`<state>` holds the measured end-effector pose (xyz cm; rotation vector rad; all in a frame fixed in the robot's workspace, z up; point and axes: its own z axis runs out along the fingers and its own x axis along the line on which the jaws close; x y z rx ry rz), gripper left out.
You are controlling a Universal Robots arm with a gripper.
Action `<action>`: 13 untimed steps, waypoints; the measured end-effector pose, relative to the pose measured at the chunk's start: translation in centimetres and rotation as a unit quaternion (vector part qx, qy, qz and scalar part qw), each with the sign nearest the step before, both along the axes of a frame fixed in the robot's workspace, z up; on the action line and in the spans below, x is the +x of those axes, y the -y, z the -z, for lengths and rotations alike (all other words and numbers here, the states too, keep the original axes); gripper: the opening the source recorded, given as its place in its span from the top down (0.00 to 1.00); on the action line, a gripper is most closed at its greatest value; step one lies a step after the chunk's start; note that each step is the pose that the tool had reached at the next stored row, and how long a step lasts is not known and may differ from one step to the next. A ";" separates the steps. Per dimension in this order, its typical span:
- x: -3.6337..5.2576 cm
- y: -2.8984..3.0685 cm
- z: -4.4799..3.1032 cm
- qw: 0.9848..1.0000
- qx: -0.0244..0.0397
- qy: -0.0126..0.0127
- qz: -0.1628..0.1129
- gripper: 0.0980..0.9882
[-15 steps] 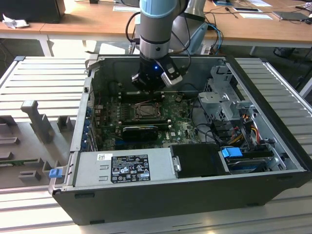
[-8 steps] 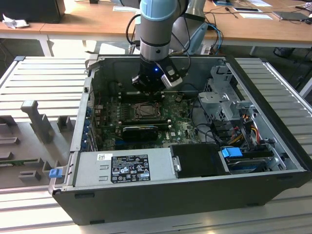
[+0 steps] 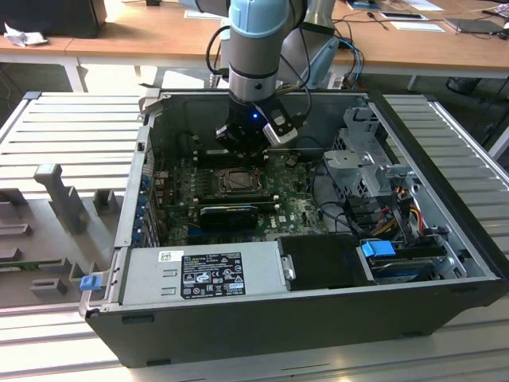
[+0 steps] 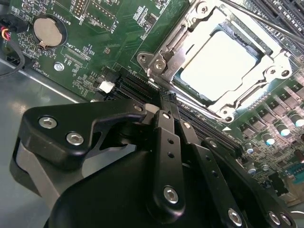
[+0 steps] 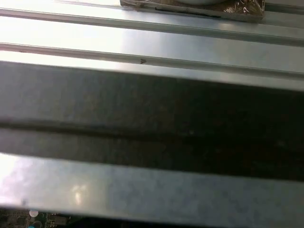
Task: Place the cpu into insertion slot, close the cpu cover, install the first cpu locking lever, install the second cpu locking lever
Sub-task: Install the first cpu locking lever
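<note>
The cpu (image 4: pixel 218 59) lies flat in the insertion slot (image 3: pixel 236 181), its pale metal top showing through the window of the cpu cover (image 4: pixel 164 59). The cover's silver frame is folded down over the chip. A thin locking lever rod (image 4: pixel 273 26) runs along the socket's far side. My gripper (image 4: pixel 166 97) is shut with its black fingers (image 4: pixel 164 142) pressed together and nothing between them, tips just beside the socket's corner, over a black card slot. In the exterior view the gripper (image 3: pixel 237 147) hangs just behind the socket inside the open computer case (image 3: pixel 262 334).
A grey power supply (image 3: pixel 203 274) fills the case's front. A black expansion card (image 3: pixel 231 213) lies in front of the socket. The drive cage (image 3: pixel 358 159) and cables stand at the exterior view's right. A coin battery (image 4: pixel 47 31) sits on the green board. The case wall (image 5: pixel 152 123) is close.
</note>
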<state>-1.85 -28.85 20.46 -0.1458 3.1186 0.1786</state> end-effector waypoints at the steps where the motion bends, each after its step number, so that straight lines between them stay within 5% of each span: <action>1: 0.00 0.00 0.03 1.000 0.000 0.000 0.000 0.99; 13: 0.01 0.17 0.26 1.000 -0.005 0.000 0.000 0.99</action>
